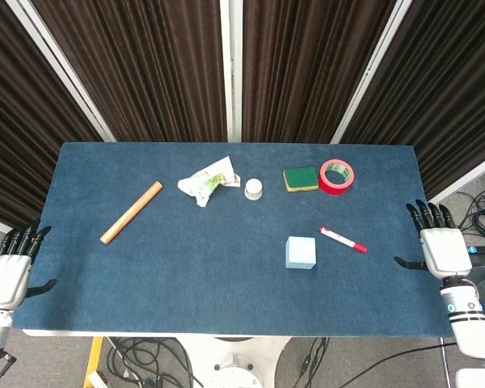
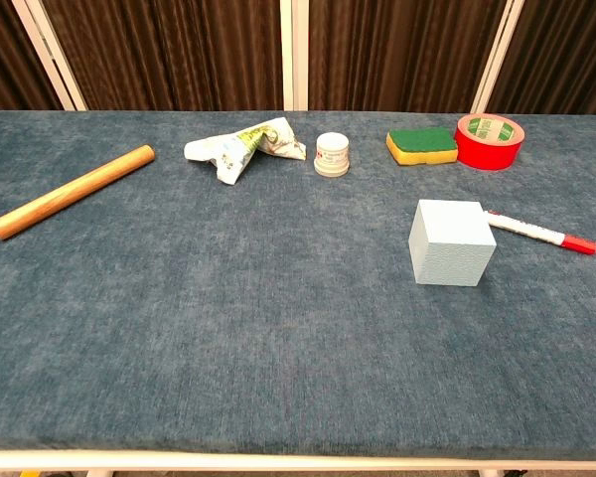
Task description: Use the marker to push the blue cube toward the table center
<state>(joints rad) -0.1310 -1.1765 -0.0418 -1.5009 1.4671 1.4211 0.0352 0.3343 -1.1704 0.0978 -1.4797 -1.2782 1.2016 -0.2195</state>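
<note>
Two hands in our head view, both off the counter [image 1: 145, 283] edges, neither touching anything. Left hand [image 1: 8, 271] hangs at the 8 o'clock corner, fingers [image 1: 20, 240] apart and pointing up, thumb out toward the cloth; holds nothing. Right hand [image 1: 442, 246] sits at the 4 o'clock side, fingers [image 1: 427, 212] likewise apart, thumb out, holding nothing. Our chest view shows neither hand.

Blue cube [image 1: 301, 252] rests flat on the blue cloth, at roughly 4 o'clock from the middle of the counter. Marker [image 1: 343, 239] lies just beside it at the cube's 2 o'clock, white barrel with red cap, cap end pointing toward the right hand. In the chest view its white end looks very near the cube's back edge; we cannot tell whether they touch.

Along the far side: wooden rod [image 1: 131, 212] lying slantwise at 10 o'clock, crumpled wrapper [image 1: 208, 182] and small white jar [image 1: 253, 189] near 12, green-and-yellow sponge [image 1: 301, 179] touching the red tape roll [image 1: 336, 176] at 1 o'clock.
</note>
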